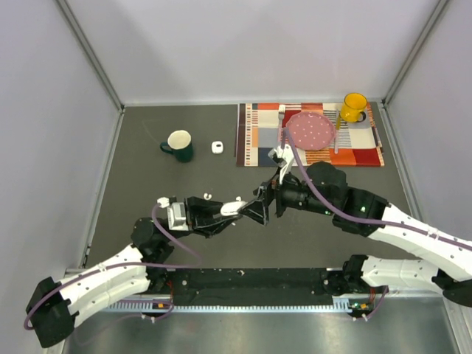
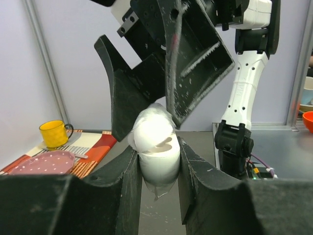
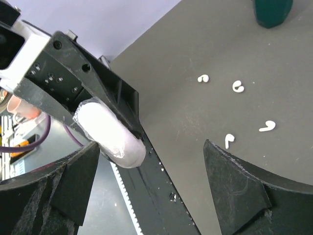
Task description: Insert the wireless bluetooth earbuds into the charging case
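While the left claw pinches the white charging case above the desk, mid-width near the near edge, the right claw stands spread, one finger against the case's lid end. The lid looks barely cracked; uncertain. Just beyond, four earbuds lie loose on the desk, none in the case. Judgement: early stage; opening and every insertion are left to do. Farther off: green mug, small white box. Striped mat toward the far right corner.

Green mug stands left of placemat bearing pink plate, yellow mug
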You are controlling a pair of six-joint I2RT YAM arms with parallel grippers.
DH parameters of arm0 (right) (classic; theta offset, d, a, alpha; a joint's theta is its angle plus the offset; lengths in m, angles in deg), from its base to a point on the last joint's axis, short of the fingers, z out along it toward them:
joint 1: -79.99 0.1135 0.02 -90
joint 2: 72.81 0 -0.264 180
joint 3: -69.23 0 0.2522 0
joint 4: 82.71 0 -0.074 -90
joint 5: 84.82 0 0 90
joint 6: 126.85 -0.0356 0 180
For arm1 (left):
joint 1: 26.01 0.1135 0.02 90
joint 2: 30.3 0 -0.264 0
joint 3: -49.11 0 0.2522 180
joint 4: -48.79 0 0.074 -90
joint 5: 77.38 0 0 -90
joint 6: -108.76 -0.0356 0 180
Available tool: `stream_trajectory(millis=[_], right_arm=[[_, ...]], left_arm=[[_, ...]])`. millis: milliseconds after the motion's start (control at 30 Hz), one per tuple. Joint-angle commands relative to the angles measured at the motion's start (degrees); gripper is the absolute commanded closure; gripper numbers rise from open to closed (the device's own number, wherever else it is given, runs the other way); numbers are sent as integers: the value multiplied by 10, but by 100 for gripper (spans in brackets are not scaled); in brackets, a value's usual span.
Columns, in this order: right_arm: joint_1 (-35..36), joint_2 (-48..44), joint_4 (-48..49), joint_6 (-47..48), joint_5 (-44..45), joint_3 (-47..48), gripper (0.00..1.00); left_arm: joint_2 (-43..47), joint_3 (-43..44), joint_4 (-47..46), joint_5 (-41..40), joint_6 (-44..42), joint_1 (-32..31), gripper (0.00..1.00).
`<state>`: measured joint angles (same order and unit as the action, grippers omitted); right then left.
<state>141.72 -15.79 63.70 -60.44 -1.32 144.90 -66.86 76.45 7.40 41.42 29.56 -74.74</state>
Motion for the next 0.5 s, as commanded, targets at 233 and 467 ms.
stream_trajectory(millis=[233,467], right_arm=[[1,-30,54,-32,69,-10,13],[1,-34,59,-49,74,-18,13]], left_arm=[[-6,36,-21,72,24,-5,100],[-4,36,-10,51,33,-4,100]])
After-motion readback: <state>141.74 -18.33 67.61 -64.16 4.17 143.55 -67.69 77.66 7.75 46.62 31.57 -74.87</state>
